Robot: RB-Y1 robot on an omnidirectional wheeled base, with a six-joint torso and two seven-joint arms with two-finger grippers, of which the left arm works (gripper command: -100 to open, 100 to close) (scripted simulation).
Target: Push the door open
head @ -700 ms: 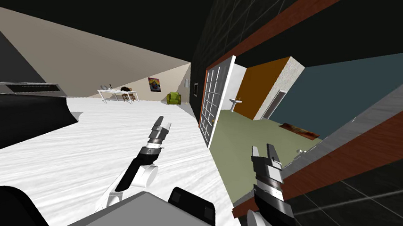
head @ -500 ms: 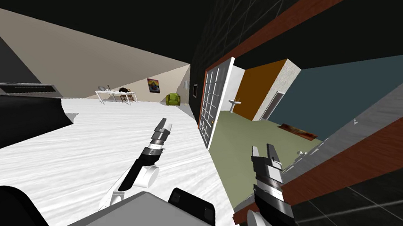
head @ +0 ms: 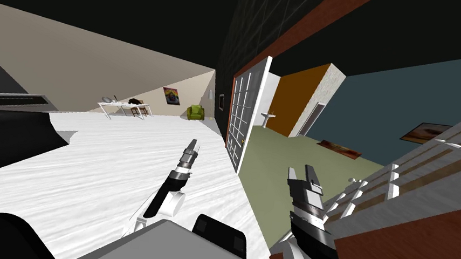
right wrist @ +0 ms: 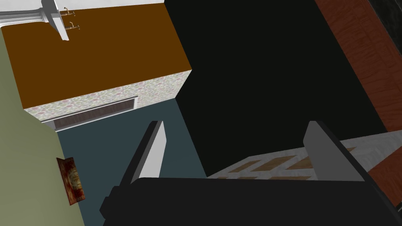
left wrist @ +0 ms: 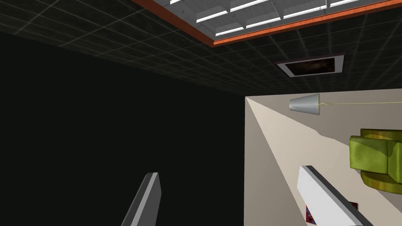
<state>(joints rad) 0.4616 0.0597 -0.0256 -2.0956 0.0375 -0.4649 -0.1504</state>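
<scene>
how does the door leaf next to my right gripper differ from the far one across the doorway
The near door leaf stands right beside the right gripper; the far door leaf stands across the green floor, well away from it. The near one's panes look tan; the far one's look pale grey. Both are white-barred, paned, in a red-brown frame.

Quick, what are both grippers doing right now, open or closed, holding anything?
Left gripper: jaws open, holding nothing.
Right gripper: jaws open, holding nothing.
</scene>
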